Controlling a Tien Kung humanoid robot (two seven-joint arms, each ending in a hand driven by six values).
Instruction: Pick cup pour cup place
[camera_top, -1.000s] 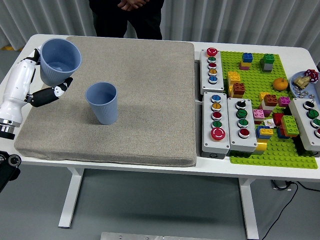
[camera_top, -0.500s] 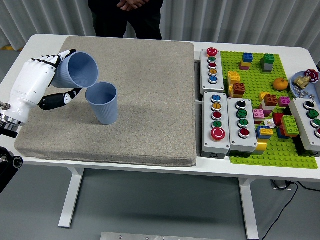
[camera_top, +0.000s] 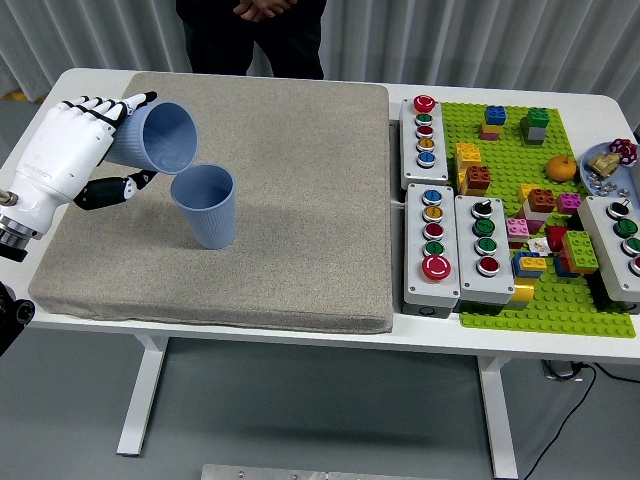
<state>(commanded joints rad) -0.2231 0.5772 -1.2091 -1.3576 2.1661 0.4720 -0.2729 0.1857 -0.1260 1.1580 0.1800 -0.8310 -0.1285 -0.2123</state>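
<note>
Of two blue ribbed cups, one is on the left half of the grey mat (camera_top: 280, 200) and the other is held in the air. One blue cup (camera_top: 206, 206) stands upright on the mat. My left hand (camera_top: 80, 150), white with black fingers, is shut on the second blue cup (camera_top: 160, 138) and holds it tipped steeply, its mouth facing right and down just above the standing cup's rim. The two rims almost touch. Nothing can be seen leaving the tilted cup. My right hand is out of the picture.
Right of the mat stand grey button boxes (camera_top: 431, 235) and a green baseplate (camera_top: 545, 290) with several toy bricks and an orange (camera_top: 562, 168). A person in dark clothes (camera_top: 255, 30) stands at the far side, hands clasped, off the table.
My left hand carried its cup rightward and tipped it from upright onto its side over the standing cup. In the last half second the tilt grew slightly. The standing cup stayed put.
</note>
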